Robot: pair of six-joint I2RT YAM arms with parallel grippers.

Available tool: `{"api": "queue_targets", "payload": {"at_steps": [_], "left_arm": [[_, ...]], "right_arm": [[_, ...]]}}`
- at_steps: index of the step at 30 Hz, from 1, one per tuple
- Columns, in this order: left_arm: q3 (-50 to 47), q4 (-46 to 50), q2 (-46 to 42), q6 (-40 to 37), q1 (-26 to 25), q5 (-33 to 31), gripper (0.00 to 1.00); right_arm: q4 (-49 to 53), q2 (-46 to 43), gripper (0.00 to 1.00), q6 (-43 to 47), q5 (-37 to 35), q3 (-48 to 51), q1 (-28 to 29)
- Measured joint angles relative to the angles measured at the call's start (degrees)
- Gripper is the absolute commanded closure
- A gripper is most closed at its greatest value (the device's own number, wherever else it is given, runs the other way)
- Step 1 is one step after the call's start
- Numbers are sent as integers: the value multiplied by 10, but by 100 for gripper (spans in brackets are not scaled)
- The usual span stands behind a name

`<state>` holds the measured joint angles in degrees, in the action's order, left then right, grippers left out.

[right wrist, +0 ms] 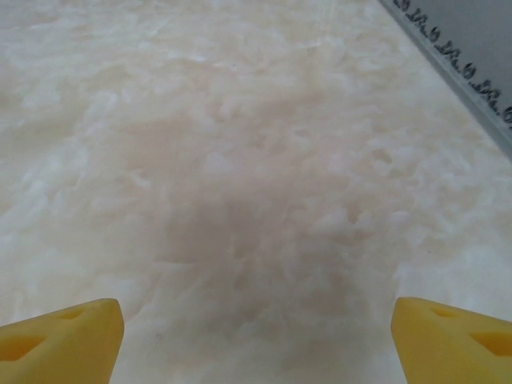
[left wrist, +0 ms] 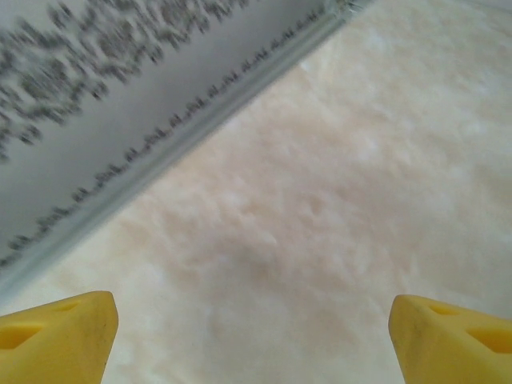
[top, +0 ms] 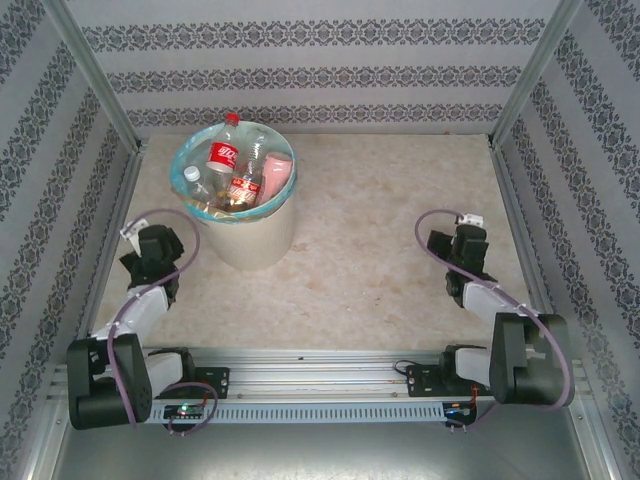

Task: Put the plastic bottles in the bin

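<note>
Plastic bottles, maybe five or six, lie in the bin at the back, left of centre. Left gripper is near the bin and right gripper well apart from it. Both jaws are wide open and empty, above the tabletop.

Bare table lies ahead of the left gripper and between its wide-apart fingers. The left wall runs close on its left, and the bin stands ahead to its right. The right gripper has open table ahead and to its left, with the right wall near on its right.

The bottles are clear plastic, the table matt and stone-patterned.
</note>
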<state>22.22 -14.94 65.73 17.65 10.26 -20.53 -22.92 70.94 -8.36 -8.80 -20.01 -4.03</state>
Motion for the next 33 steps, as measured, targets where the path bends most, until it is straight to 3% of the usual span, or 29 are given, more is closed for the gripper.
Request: {"api": "queue_targets", "payload": {"at_steps": [7, 13, 18, 22, 25, 33], "left_arm": [[-78, -272, 164, -16, 0, 139, 5], [-78, -370, 171, -40, 0, 213, 0], [-92, -442, 192, -66, -2, 249, 0], [-88, -503, 244, -93, -51, 200, 0], [-77, -485, 244, -108, -85, 167, 0], [-59, -480, 248, -127, -92, 140, 0]], "right_arm": [[-170, 39, 3, 13, 68, 26, -3], [-336, 157, 2, 41, 76, 42, 36], [-319, 169, 2, 42, 17, 25, 52], [-322, 169, 2, 42, -9, 14, 58], [-322, 169, 2, 43, -19, 14, 58], [-322, 169, 2, 43, -26, 14, 58]]}}
